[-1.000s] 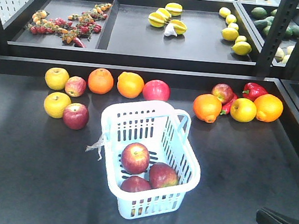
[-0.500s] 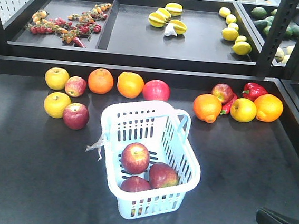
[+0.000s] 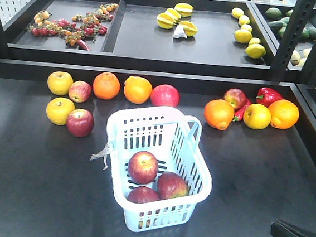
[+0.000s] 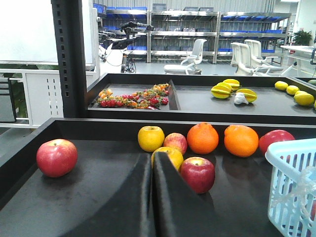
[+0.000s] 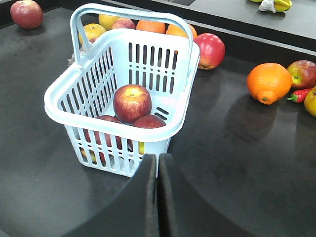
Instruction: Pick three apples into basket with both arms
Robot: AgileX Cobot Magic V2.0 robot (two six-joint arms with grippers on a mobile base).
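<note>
Apples (image 3: 143,167), all three, are sat in the basket (image 3: 124,127) mid-table, both grippers (image 4: 152,197) (image 5: 158,197) are pinched closed on nothing, so basically only retreat is needed.

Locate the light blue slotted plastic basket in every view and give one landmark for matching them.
Front-facing view: light blue slotted plastic basket at centre bottom, holding three apples.
Left wrist view: only its corner at the right edge.
Right wrist view: fills centre left, beyond the shut right gripper.
Shared landmark: the pinkish-red apple behind it.
</note>
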